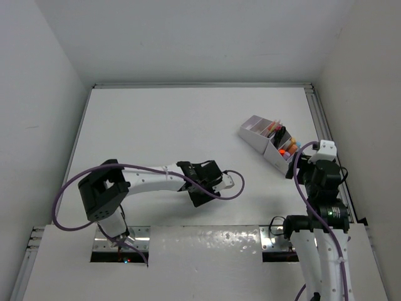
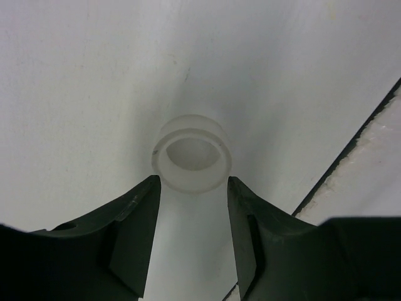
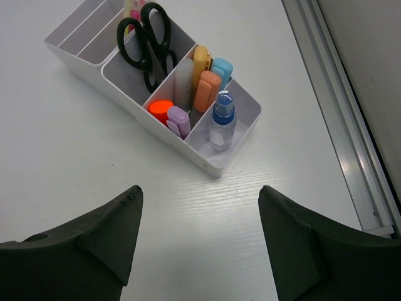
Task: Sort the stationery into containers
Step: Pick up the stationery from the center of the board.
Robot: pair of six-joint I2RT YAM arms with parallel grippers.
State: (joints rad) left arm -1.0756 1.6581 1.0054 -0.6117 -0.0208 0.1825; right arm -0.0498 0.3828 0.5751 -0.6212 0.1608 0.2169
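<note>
The white table [image 1: 163, 125] was boxed in by pale walls on the left, far and right sides, with a metal rail [image 3: 338, 113] running along its right edge. Most of its middle and far-left area lay bare, leaving wide room around the left arm. The organizer [image 3: 182, 150] sat at an angle near the far right, close to that rail, so space was tighter there. Its compartments held black-handled scissors [image 3: 147, 37], a cluster of pastel highlighters [image 3: 199, 81] and a small clear bottle with a blue cap [image 3: 222, 122], while the two narrow slots at its far end looked empty. The right gripper [image 3: 199, 194] hovered on the near side of the organizer, apart from it, with its jaws spread wide and nothing between them. The left gripper [image 2: 193, 183] was low over the table's near middle, not far from the dark seam [image 2: 351, 147] at the table's near edge. The clear tape ring [image 2: 190, 128] lay flat on the table right at its fingertips. Both tips flanked the ring's near half, one on each side, and most of the ring lay beyond them. The jaws stood about as far apart as the ring was wide — whether they pressed on it or only bracketed it could not be told. A purple cable [image 1: 62, 194] looped out from the left arm.
</note>
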